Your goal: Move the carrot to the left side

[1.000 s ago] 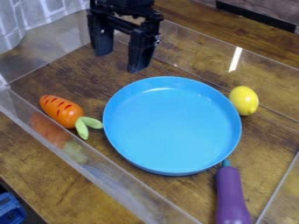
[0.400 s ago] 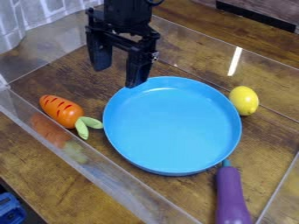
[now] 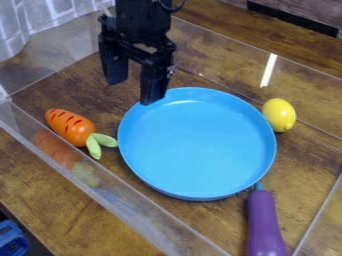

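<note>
The carrot (image 3: 72, 126) is a small orange toy with darker ridges and a light green top pointing right. It lies on the wooden table at the left, just left of the blue plate (image 3: 198, 143). My black gripper (image 3: 134, 82) hangs above the table behind the plate's left rim, up and to the right of the carrot. Its two fingers (image 3: 154, 86) stand apart, open, with nothing between them.
A yellow lemon (image 3: 278, 113) sits at the plate's right rim. A purple eggplant (image 3: 263, 224) lies at the front right. Clear plastic walls (image 3: 40, 60) enclose the work area on the left and front.
The gripper has moved slightly lower and toward the left front, closer to the carrot. Its fingers stay open. The carrot, plate, lemon and eggplant have not moved.
</note>
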